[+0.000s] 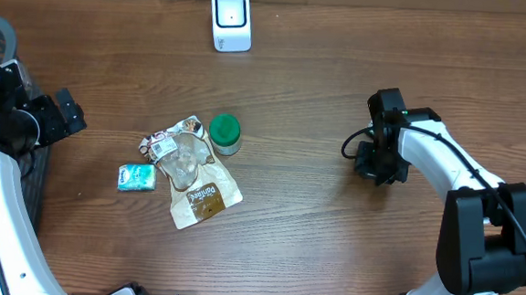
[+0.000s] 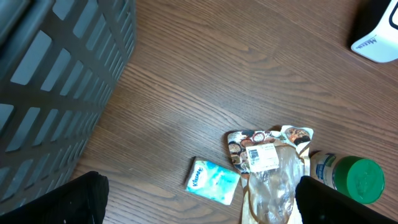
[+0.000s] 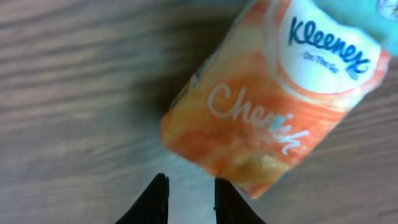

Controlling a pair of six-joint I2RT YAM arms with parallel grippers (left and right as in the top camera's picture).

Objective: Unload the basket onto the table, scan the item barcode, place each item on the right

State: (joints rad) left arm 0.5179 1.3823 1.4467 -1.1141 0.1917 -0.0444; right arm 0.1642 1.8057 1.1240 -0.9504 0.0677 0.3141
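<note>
The right gripper point(image 1: 378, 166) points down at the brown wooden table point(image 1: 322, 87) on the right side, well apart from the white box-shaped barcode scanner point(image 1: 230, 20), which stands upright near the far edge. In the right wrist view, the two black fingers point(image 3: 155, 202) stand close together with only a narrow gap. The orange soft-plastic Kleenex tissue pack point(image 3: 261, 118) lies tilted on the table just beyond them, its lower edge at the fingertips. Whether the jaws pinch that edge cannot be determined. From overhead the pack is hidden under the gripper. The left gripper point(image 2: 198, 186) is at the left side of the table with its jaws spread wide and nothing between them. It is next to the grey slatted plastic basket point(image 2: 56, 81). At centre-left lies a cluster of other items. A brown printed snack pouch point(image 1: 203, 199) lies flat with a clear plastic piece point(image 1: 183, 161) on it. A round jar with a green lid point(image 1: 225, 132) lies just beside the pouch's upper right corner. A small teal tissue pack point(image 1: 137, 177) lies just beside the pouch's left edge.
</note>
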